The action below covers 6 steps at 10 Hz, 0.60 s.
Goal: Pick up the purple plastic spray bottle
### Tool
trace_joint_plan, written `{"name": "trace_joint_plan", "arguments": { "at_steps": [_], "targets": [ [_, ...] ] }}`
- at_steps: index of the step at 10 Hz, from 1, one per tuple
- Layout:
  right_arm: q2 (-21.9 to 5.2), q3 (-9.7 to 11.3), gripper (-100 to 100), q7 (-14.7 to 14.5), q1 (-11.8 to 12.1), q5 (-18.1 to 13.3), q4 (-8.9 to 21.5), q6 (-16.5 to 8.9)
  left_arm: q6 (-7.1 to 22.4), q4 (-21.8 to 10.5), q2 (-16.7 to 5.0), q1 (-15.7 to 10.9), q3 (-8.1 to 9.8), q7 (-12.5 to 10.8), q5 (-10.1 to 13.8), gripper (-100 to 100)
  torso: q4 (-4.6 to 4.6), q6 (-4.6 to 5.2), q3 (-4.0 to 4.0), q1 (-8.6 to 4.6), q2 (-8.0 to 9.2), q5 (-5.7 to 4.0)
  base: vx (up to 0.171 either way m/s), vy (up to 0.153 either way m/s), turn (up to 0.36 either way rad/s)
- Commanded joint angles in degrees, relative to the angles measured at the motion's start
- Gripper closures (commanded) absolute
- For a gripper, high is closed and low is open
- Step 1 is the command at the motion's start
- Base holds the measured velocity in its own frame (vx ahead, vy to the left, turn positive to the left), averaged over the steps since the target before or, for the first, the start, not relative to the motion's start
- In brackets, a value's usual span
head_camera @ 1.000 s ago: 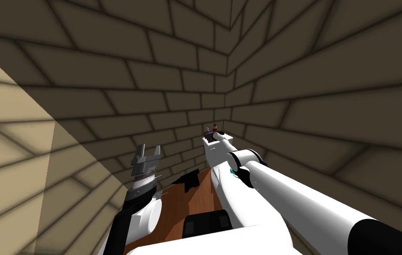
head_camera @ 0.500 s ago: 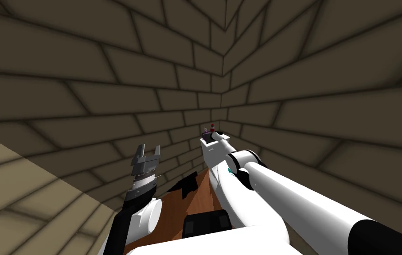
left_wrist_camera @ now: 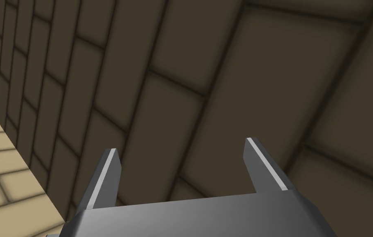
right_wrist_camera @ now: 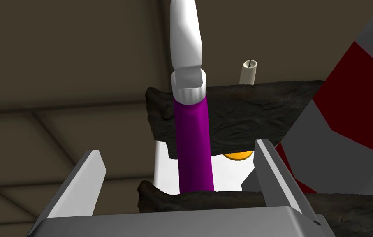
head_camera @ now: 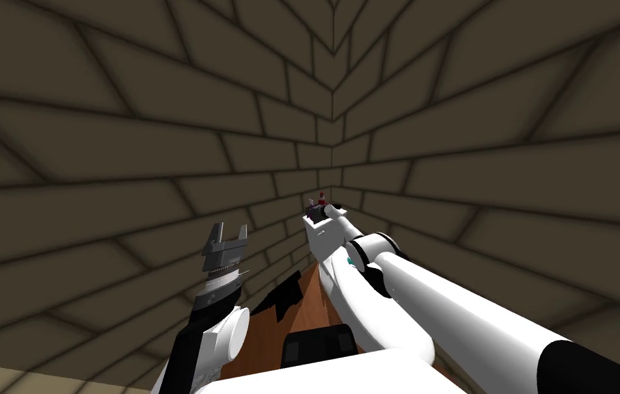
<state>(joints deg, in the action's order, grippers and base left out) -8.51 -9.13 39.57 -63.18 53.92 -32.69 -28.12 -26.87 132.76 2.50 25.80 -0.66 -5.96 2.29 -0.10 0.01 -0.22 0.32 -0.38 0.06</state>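
— While the spray bottle (right_wrist_camera: 193, 140) stands untouched between the wide-spread fingers (right_wrist_camera: 86, 181) of the right gripper (right_wrist_camera: 178, 150), where should they close?

— On the straight purple body, below the white head. It looks light, stiff and smooth, so it may slip. The red and grey thing (right_wrist_camera: 346, 103) sits just beside. The left gripper (left_wrist_camera: 181, 145) hangs idle, fingers apart.

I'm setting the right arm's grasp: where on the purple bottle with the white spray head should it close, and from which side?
Probably the straight body of the purple spray bottle, below its white spray head, which tapers and bends. It stands upright between the open fingers of the right gripper, so advance straight ahead and close on its sides.
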Motion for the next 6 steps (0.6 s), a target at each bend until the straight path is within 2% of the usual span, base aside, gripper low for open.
{"name": "trace_joint_plan", "arguments": {
  "at_steps": [1,2,3,4,5,6],
  "targets": [
    [0.33,0.56,-100,1.82,1.19,-1.38,-2.48,-0.90,0.00,0.00,0.00,0.00,0.00,0.00,0.00,0,0.00,0.00,0.00,0.00,0.00,0.00,0.030,0.047,0.071],
    [0.91,1.63,-100,0.48,1.63,0.55,-3.64,-2.19,0.00,0.00,0.00,0.00,0.00,0.00,0.00,0,0.02,0.01,0.05,-0.16,0.10,-0.03,0.042,0.049,-0.250],
    [0.91,1.63,-100,0.48,1.63,0.55,-3.64,-2.19,0.00,0.00,0.00,0.01,0.01,0.00,0.00,0,0.03,0.09,0.06,-0.21,0.09,-0.06,0.037,0.067,-0.176],
    [1.50,2.70,-100,-0.86,2.07,2.47,-4.80,-3.49,0.00,0.00,0.00,0.00,0.01,0.00,0.00,0,0.03,0.04,0.07,-0.19,0.11,-0.05,0.053,0.096,-0.282],
    [1.50,2.70,-100,-0.86,2.07,2.47,-4.80,-3.49,0.00,0.00,0.00,0.01,0.01,0.00,0.00,0,0.02,0.07,0.05,-0.08,0.07,-0.03,0.043,0.090,-0.121],
    [2.08,3.77,-100,-2.21,2.50,4.40,-5.95,-4.78,0.00,0.00,0.00,0.00,0.00,0.00,0.00,0,0.02,0.02,0.05,-0.09,0.08,-0.02,0.053,0.092,-0.233]
  ]
}}
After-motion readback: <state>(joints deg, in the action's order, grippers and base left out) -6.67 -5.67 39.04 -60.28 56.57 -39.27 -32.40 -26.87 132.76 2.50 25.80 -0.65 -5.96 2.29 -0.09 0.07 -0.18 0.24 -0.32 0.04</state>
